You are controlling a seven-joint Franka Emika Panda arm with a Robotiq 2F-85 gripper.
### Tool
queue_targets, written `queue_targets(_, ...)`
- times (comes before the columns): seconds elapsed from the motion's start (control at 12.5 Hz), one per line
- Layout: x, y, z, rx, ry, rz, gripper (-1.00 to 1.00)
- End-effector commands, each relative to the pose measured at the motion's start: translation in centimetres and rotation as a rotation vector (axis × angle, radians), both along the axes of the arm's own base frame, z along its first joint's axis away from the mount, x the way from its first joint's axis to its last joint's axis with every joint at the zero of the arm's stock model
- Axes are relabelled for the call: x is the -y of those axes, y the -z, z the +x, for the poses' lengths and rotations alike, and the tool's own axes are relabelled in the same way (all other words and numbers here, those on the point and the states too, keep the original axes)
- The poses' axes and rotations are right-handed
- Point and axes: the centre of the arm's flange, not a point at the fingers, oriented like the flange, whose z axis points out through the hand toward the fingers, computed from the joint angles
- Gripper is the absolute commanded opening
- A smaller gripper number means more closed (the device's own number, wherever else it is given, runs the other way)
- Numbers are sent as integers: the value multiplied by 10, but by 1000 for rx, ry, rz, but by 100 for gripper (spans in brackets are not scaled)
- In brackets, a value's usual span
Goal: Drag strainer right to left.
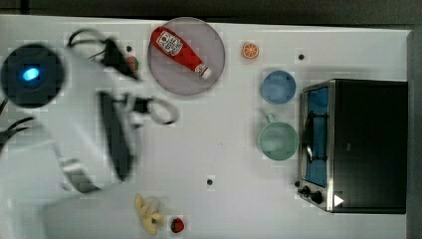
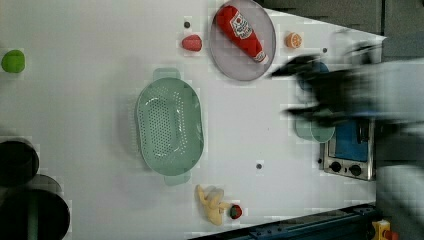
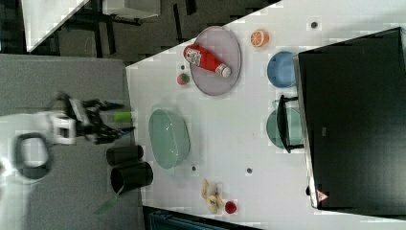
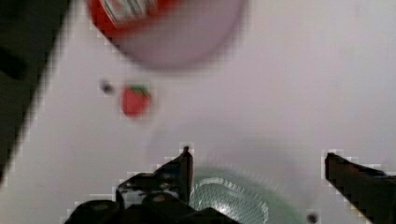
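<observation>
Gripper [image 4: 257, 161] open wide, holding nothing, above mint-green strainer [image 2: 170, 126] on white table [image 2: 80, 100], near ketchup plate [image 2: 227, 65].

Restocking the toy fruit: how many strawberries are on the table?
2. One strawberry lies beside the grey plate; the other strawberry is just beside the yellow toy near the table edge. More could be hidden.

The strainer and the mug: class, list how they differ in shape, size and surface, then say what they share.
Shape: the strainer is oval with a tab handle at each end; the mug is round with one small side handle.
Size: the strainer is clearly larger than the mug.
Surface: the strainer is full of small holes; the mug's inside looks smooth.
Shared: both are pale mint green, open side up, on the white table.
</observation>
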Motion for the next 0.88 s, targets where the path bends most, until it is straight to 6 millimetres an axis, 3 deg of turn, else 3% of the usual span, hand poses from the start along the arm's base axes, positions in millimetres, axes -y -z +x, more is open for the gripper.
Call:
queue_targets(0.08,170,-45,-5,-36,-142,-11,100)
queue_targets(0.24,222,-66,-18,-20,-178,-30,100)
queue_targets(0.4,246,-72,-25,-38,-179,-87,100)
queue_targets(0.56,237,-72,-24,-36,-206,-99,100)
queue_targets(0.88,191,-71,-23,-40,-288,-108,100)
